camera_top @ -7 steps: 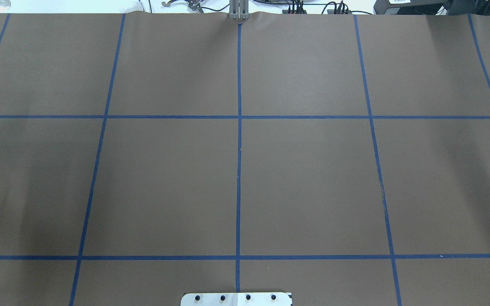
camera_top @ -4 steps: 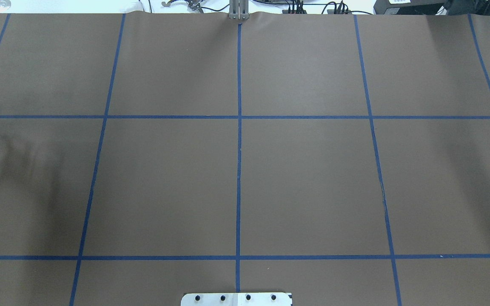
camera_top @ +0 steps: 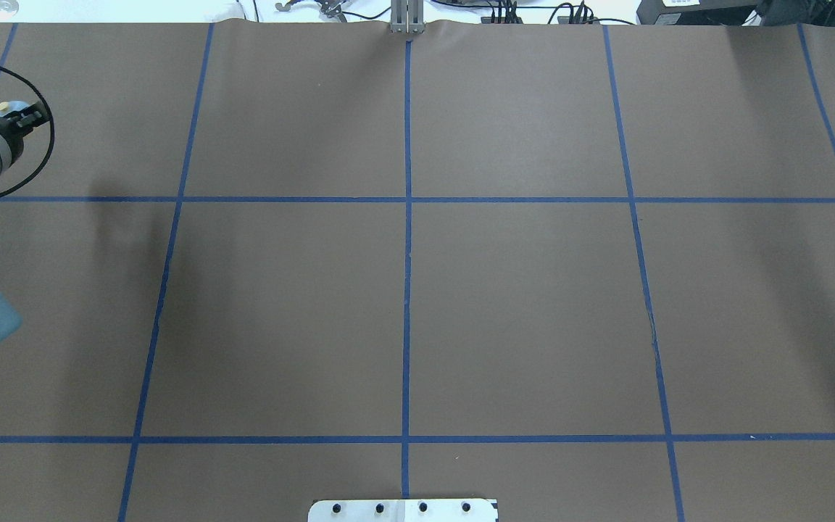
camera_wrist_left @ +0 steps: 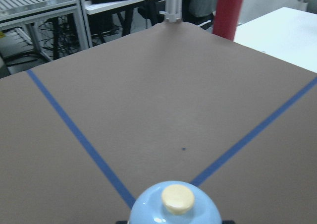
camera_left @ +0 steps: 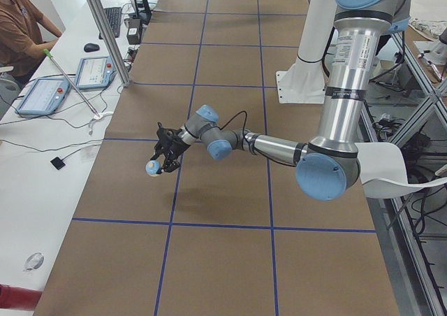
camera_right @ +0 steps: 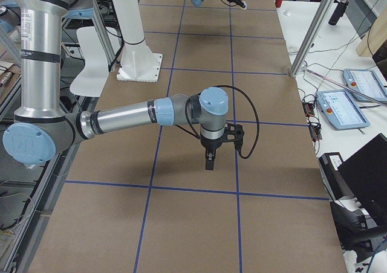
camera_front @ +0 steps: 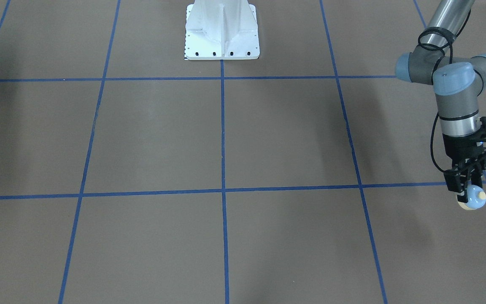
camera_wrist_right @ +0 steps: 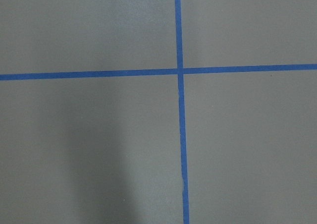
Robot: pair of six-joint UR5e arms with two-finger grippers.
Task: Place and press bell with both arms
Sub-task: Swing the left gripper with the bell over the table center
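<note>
One small light-blue dome bell [camera_front: 475,197] with cream button and tan rim, tipped sideways, hangs over the table [camera_front: 268,139] near the robot's left end, clamped in the left gripper [camera_front: 465,189]; the right gripper [camera_right: 209,163] is empty, but I cannot tell whether it is open or closed.

bell [camera_wrist_left: 174,206] base beyond bottom edge

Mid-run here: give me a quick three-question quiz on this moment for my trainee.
1. True or false: the small light-blue dome-shaped call bell has already been set down.
2. What grips the bell? A) the left tool B) a person's hand C) nothing
3. Fill in: the tape grid on the brown table is coloured ___.

Key: 1 false, it is held above the table; 2 A; 3 blue.
</note>
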